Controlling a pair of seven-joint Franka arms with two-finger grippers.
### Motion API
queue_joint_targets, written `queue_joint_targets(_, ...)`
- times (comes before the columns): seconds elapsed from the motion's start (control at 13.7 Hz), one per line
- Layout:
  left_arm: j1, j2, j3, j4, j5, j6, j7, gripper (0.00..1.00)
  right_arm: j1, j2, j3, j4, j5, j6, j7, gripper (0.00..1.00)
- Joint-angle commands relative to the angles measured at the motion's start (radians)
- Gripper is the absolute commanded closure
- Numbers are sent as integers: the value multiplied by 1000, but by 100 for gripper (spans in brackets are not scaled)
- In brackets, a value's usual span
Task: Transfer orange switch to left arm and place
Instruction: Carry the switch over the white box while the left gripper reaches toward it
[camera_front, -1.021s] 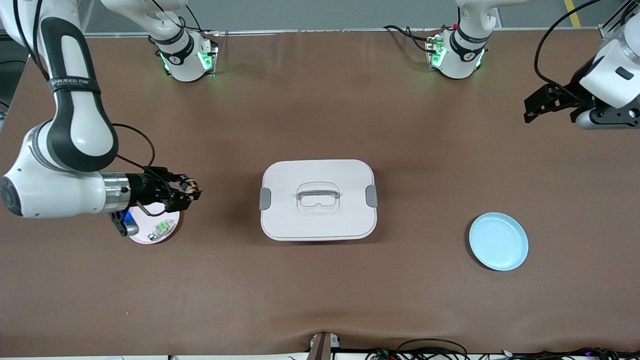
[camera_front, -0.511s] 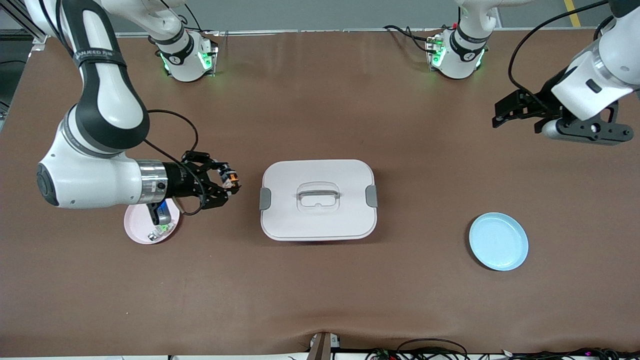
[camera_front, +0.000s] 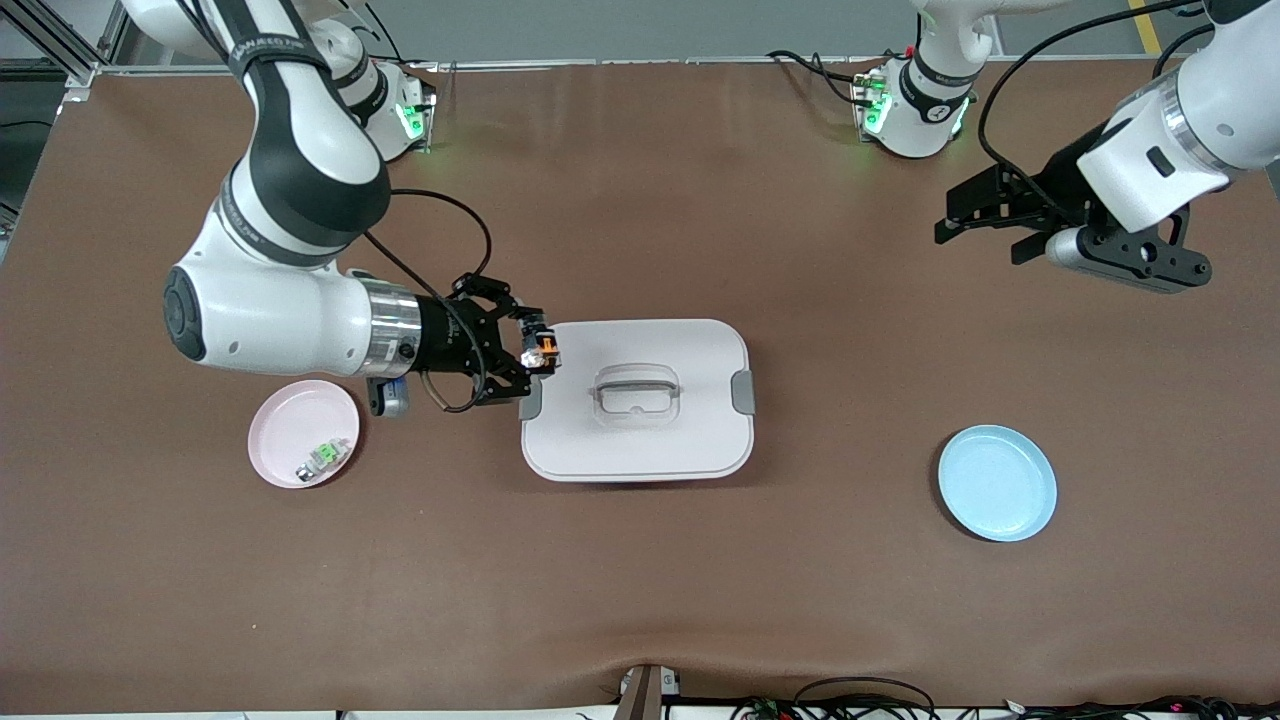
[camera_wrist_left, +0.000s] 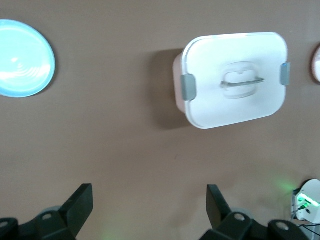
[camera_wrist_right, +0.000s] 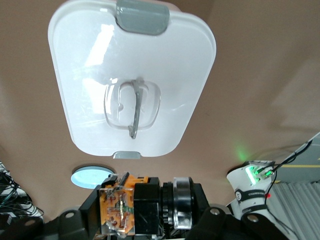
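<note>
The orange switch is pinched in the right hand, held in the air over the box edge by its grey clip toward the right arm's end of the desk. The left hand is held spread wide with nothing in it (over bare desk). A pink plate with a green-and-white part and a blue plate are set on the desk.
</note>
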Motion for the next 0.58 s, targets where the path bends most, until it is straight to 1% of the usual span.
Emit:
queue_joint_targets(0.0,2,14,-16,25,-59,49,-10,0,17,14,-9,64,37,-11,103,100)
queue_joint_targets(0.15,-1,30,-30,19,-107,101,-10,0,28,17,-9,92,95,-11,154,100)
queue_joint_targets(0.22,-6,41,-39,19,-119,133,-10,0,39,17,-9,100,107,-2,174,100)
queue_joint_targets(0.51,-11,75,-42,20,-234,193,-18,0,97,18,-9,124,109,105,266,100)
